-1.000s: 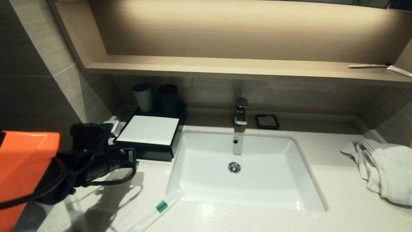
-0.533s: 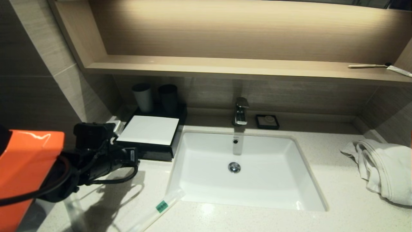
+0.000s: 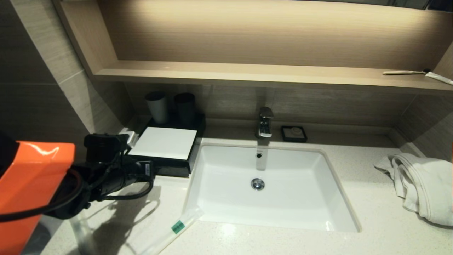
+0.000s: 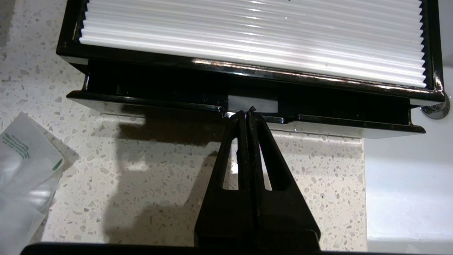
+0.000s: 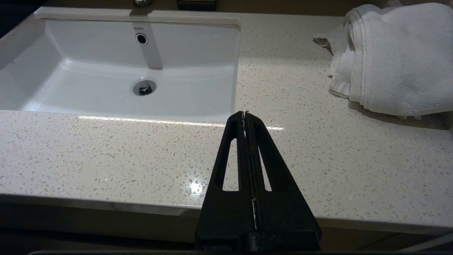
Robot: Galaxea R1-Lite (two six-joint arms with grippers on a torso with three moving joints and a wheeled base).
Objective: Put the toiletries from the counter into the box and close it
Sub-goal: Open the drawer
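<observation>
The black box (image 3: 177, 166) with a white ribbed top (image 4: 247, 35) stands on the counter left of the sink. Its drawer front (image 4: 148, 102) stands out a little from the body. My left gripper (image 4: 246, 112) is shut and empty, its tips touching the grey notch in the middle of the drawer front. A long clear toiletry packet with a green label (image 3: 177, 227) lies at the sink's front left corner. Another clear packet (image 4: 21, 170) lies on the counter beside the gripper. My right gripper (image 5: 245, 113) is shut and empty above the counter's front edge, right of the sink.
The white sink (image 3: 269, 187) fills the middle of the counter, with the tap (image 3: 265, 122) and a black soap dish (image 3: 293, 133) behind it. Two cups (image 3: 157, 106) stand behind the box. A white towel (image 3: 421, 184) lies at the right. A toothbrush (image 3: 403, 72) lies on the shelf.
My left arm has moved a little forward and right, bringing the shut gripper up to the box's drawer front. Nothing else has moved.
</observation>
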